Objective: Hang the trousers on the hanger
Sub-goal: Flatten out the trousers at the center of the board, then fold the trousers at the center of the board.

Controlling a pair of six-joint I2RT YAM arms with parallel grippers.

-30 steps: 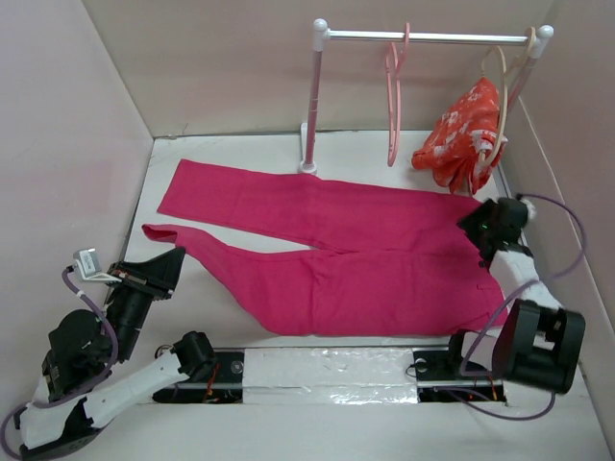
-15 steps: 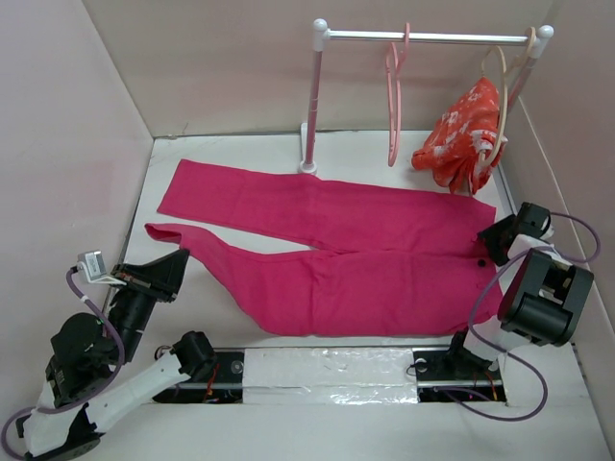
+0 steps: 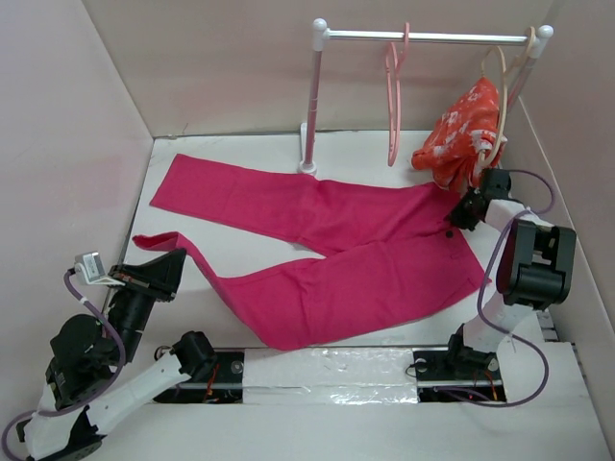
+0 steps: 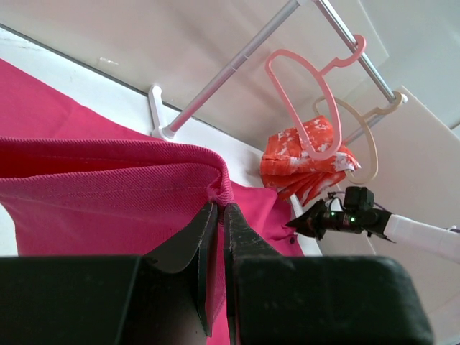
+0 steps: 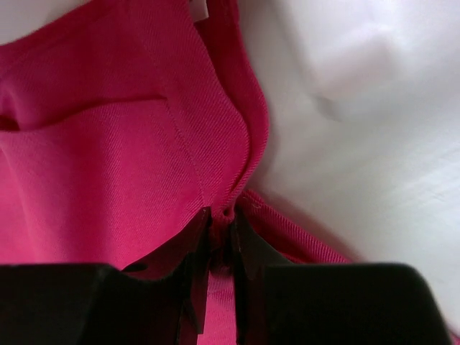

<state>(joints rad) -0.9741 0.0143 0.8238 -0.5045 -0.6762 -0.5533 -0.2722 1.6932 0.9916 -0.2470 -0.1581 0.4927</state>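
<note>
trousers (image 3: 317, 250), plain magenta, lie spread flat across the white surface (image 3: 231, 144), long axis running left to right: waist at the right, the two legs fanning out to the left. the near leg's hem is pinched between the pressed-together fingers of the left tool (image 4: 215, 210), with the cloth edge lifted high there. at the other end the right tool (image 5: 219, 221) is closed on a fold of the waistband, its fingers nearly touching with fabric between them.

the salmon-pink hanger (image 3: 393, 125) hangs empty by its hook from the rail (image 3: 432, 37), behind the trousers and just beyond the waist end. it is near the right tool and well apart from the left one. a beige hanger (image 3: 502, 86) carrying a floral garment (image 3: 461, 130) hangs further right on the same rail, close beside the right tool. judging from this, the waist end must travel up and back towards the hanger, the right arm being the nearer.
</note>
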